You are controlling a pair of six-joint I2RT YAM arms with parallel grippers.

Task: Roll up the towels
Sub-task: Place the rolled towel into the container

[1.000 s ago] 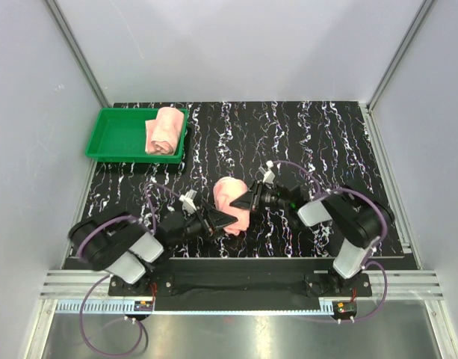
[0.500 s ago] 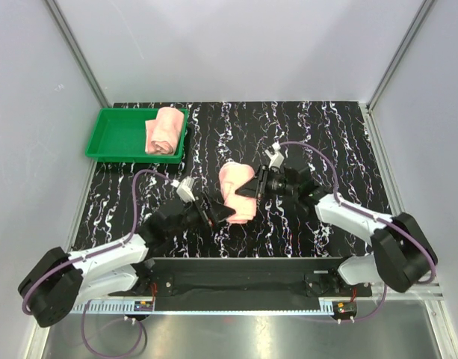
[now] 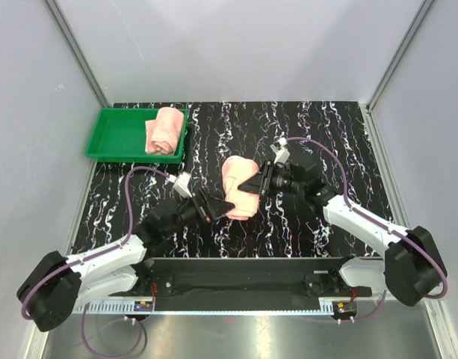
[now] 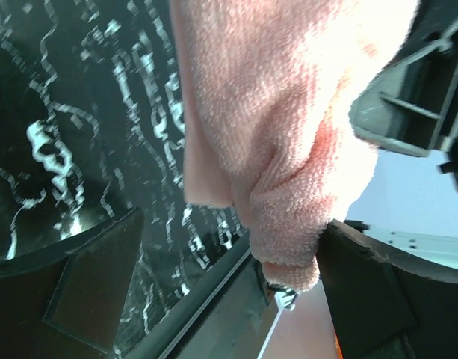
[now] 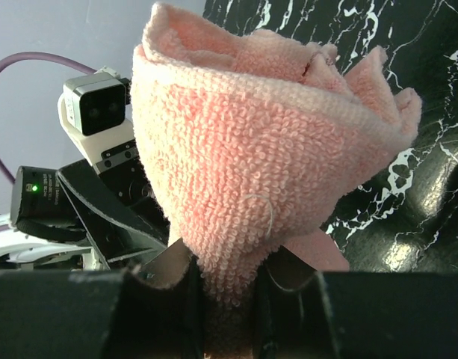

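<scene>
A salmon-pink towel (image 3: 240, 188), loosely rolled, is held above the black marbled table between my two grippers. My right gripper (image 3: 251, 185) is shut on the middle of it; in the right wrist view the fingers (image 5: 165, 273) pinch the terry cloth (image 5: 243, 172) at the gripper (image 5: 229, 280). My left gripper (image 3: 223, 207) is open at one end of the towel. In the left wrist view the towel (image 4: 273, 127) hangs between wide-apart jaws (image 4: 232, 228) and touches only the right finger (image 4: 367, 292). A second rolled towel (image 3: 163, 131) lies in the green tray (image 3: 116, 138).
The green tray stands at the far left of the table. Grey walls close in the back and both sides. The metal frame rail (image 3: 236, 265) runs along the near edge by the arm bases.
Both arms have risen and moved slightly away from the near edge, the right one lifting the towel. The right gripper stays shut on it.
</scene>
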